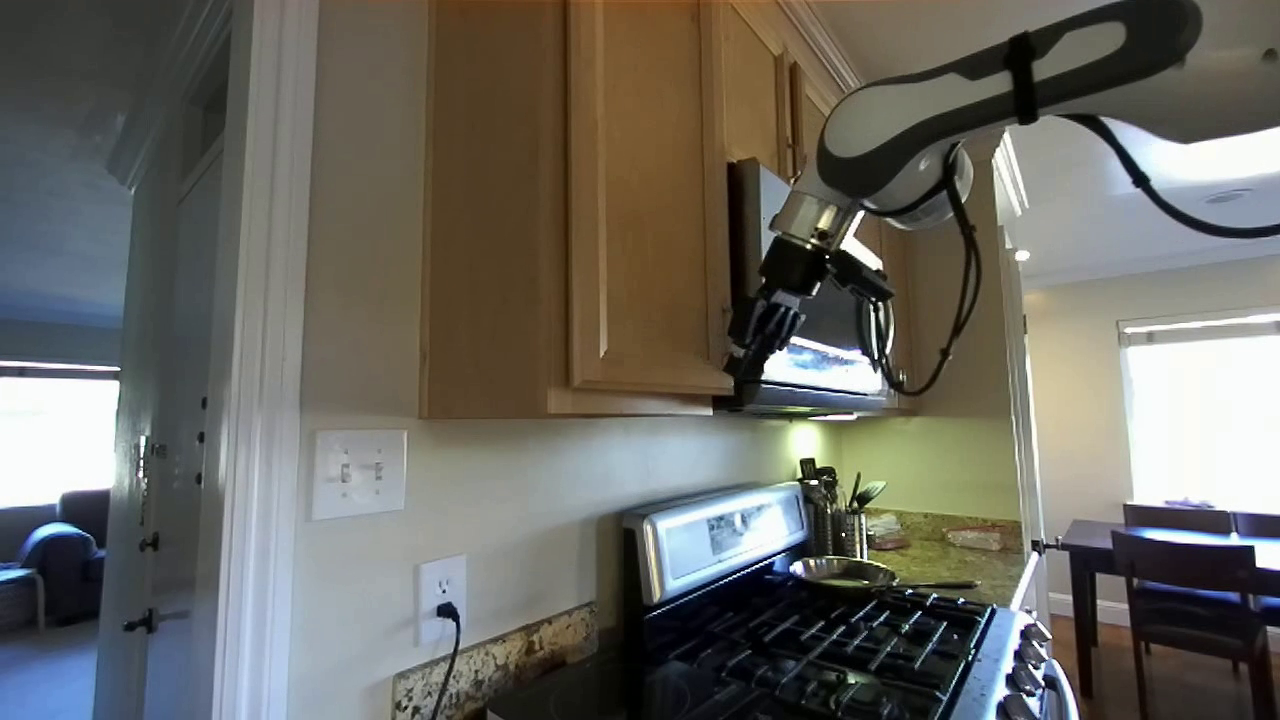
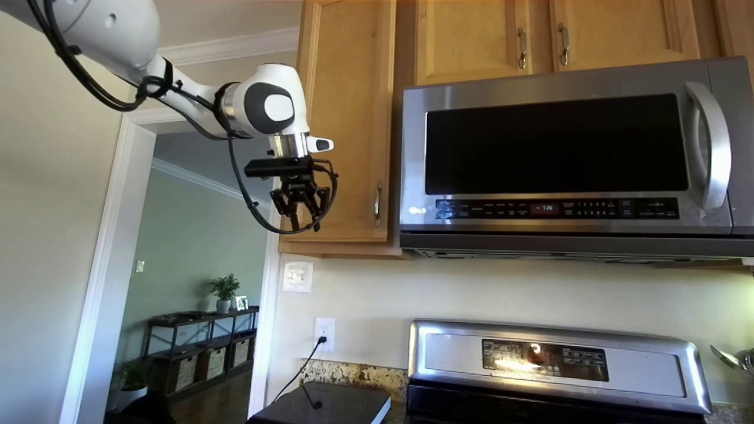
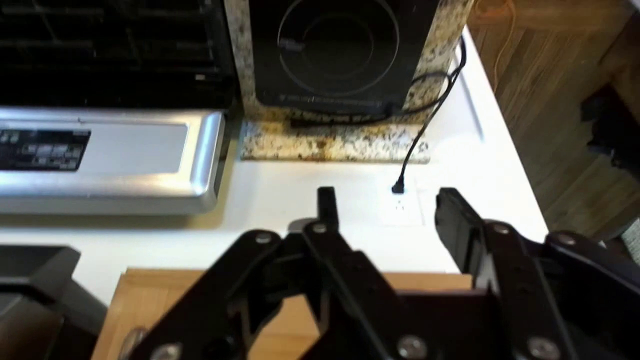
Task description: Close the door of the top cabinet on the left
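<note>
Cream wall [image 2: 500, 288], crown molding [image 2: 235, 46] higher up. Past the white door frame [image 2: 108, 265], in an exterior view: sage-green wall [image 2: 188, 235], dark shelving [image 2: 182, 321] with woven baskets [image 2: 212, 363] below, potted plant [image 2: 224, 288] and small picture frame [image 2: 242, 302] on its top. In an exterior view: dark dining table [image 1: 1090, 536], chairs [image 1: 1185, 565], window [image 1: 1205, 420] blown out white; opposite end dim, bluish, rounded armchair [image 1: 60, 562], second window [image 1: 60, 440] glaring. Wood-plank floor [image 3: 545, 130] in wrist view

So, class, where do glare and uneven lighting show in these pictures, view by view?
In an exterior view, the right-hand window is blown out and a bright reflection streaks the microwave; in an exterior view, glare hits the stove's control panel; in the wrist view, the wall looks washed out and the stovetop sinks into darkness.
</note>
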Controlling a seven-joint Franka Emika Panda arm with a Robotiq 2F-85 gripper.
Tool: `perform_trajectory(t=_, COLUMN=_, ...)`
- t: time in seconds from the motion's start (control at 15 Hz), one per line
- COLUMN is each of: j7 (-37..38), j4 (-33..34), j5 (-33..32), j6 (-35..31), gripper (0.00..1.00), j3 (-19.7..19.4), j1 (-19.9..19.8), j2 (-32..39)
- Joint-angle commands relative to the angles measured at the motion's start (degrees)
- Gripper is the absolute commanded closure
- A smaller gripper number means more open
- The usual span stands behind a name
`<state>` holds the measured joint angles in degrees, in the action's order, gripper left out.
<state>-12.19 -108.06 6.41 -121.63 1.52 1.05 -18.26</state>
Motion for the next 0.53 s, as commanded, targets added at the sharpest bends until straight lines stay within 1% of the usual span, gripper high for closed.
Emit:
perform_trajectory(t=0.0, j7=0.7, j4=-7.8, j5=0.3, j6=10.2, gripper=0.14, j3=-1.3, j1=1.0, j2=-7.4)
perform_trajectory(t=0.13, j7=1.2, j4=-9.6, j5=0.2, j6=15.2, gripper=0.01, j3=-1.3, j1=1.0, j2=-9.1)
perform_trajectory(t=0.27, j7=1.4, j4=-10.6, j5=0.2, j6=18.4, gripper=0.0, j3=-1.1, j1=1.2, j2=-10.5)
perform_trajectory(t=0.33, j7=0.5, j4=-7.8, j5=-0.4, j6=16.5, gripper=0.07, j3=-1.1, j1=1.1, j2=-7.4)
perform_trajectory(t=0.4, j7=0.5, j4=-8.4, j5=-0.4, j6=17.3, gripper=0.01, j3=-1.1, j1=1.1, j2=-8.1)
perform_trajectory(t=0.47, j7=0.5, j4=-8.8, j5=-0.4, j6=17.5, gripper=0.0, j3=-1.1, j1=1.2, j2=-8.5)
